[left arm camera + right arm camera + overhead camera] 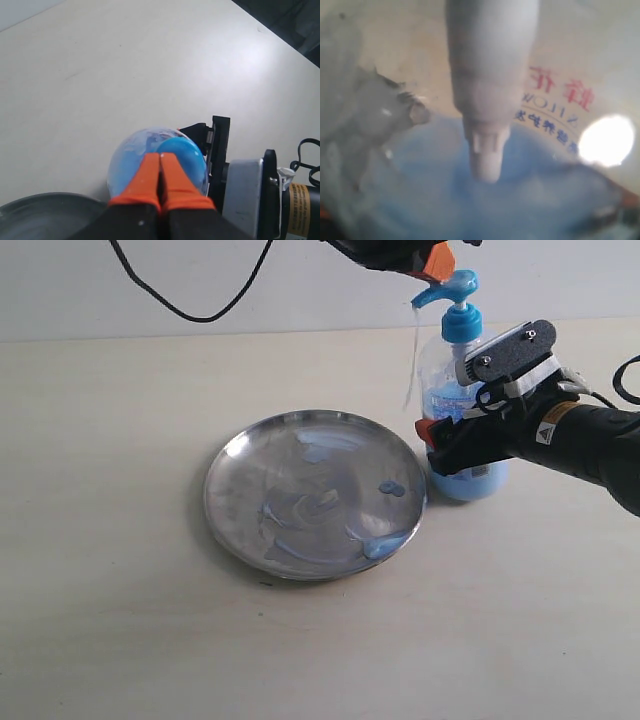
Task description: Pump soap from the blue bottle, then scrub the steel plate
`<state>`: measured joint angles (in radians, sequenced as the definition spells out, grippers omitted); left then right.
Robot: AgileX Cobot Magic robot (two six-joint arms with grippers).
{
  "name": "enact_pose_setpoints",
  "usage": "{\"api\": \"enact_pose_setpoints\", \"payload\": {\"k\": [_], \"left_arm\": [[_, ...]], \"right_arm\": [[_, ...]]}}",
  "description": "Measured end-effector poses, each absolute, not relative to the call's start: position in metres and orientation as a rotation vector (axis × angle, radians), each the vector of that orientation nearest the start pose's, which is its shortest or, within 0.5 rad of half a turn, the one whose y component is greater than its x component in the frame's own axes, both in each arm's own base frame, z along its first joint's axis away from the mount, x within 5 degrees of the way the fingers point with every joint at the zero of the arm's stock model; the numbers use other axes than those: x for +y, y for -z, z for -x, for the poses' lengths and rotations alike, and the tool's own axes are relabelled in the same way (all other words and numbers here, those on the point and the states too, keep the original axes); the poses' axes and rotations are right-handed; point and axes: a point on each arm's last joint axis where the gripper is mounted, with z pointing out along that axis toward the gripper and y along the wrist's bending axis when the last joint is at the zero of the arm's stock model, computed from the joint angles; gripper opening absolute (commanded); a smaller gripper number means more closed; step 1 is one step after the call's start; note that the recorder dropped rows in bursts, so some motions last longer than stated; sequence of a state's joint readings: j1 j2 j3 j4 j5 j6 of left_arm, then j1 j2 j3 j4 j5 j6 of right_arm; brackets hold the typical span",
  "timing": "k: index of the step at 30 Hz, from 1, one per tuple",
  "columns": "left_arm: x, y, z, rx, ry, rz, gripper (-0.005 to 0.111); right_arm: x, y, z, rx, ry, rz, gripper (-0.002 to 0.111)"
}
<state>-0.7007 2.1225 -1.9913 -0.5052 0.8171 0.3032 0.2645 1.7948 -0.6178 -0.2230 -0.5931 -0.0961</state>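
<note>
1. The blue bottle (447, 390) stands upright just beside the steel plate (240, 490). My right wrist view shows it only as a blur of label, pale tube and blue liquid.
2. Soap (385, 545) lies in pale blobs on the plate, and a thin strand hangs from the nozzle.
3. My right gripper (455, 432) clasps the bottle's body from the side, with its far finger hidden.
4. My left gripper (160, 172), orange fingers pressed together and holding nothing, points down onto the pump head. Its arm is cut off above.
</note>
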Motion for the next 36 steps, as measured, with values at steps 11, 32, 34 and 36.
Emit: {"api": "enact_pose_setpoints", "payload": {"k": [11,32,34,36], "left_arm": [[-0.342,-0.292,-0.356,2.255,0.781,-0.940,0.000],[-0.326,-0.337,-0.342,2.099,0.629,-0.972,0.000],[-0.322,-0.348,-0.340,2.059,0.610,-0.962,0.000],[-0.319,-0.357,-0.338,2.025,0.601,-0.952,0.000]], "right_arm": [[0.093,-0.134,-0.301,1.979,-0.118,0.630,0.000],[0.094,-0.134,-0.301,1.961,-0.110,0.666,0.000],[0.094,-0.134,-0.301,1.960,-0.109,0.667,0.000],[0.094,-0.134,-0.301,1.960,-0.109,0.667,0.000]]}}
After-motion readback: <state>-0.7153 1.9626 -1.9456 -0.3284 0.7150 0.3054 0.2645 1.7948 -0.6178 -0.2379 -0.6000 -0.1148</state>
